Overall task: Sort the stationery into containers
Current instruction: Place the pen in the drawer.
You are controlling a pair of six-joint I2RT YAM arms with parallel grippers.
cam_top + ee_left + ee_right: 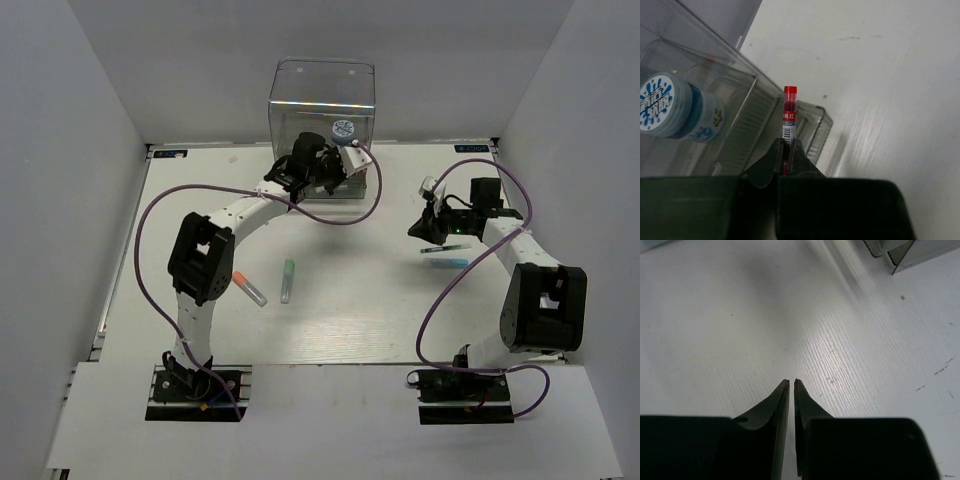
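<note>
The left arm [240,213] is stretched out to the cabinet [322,92]. The left pincer [788,145] is clamped on a red pen [789,111] jutting beyond its tips, with the blue-and-white tub to its left. The right pincer [791,383] points down, nearly closed and empty.

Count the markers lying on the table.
3. An orange-capped marker and a mint-green marker lie side by side left of centre; a light-blue marker lies on the right. The left hand holds a pen, not counted. Others may be hidden.
</note>
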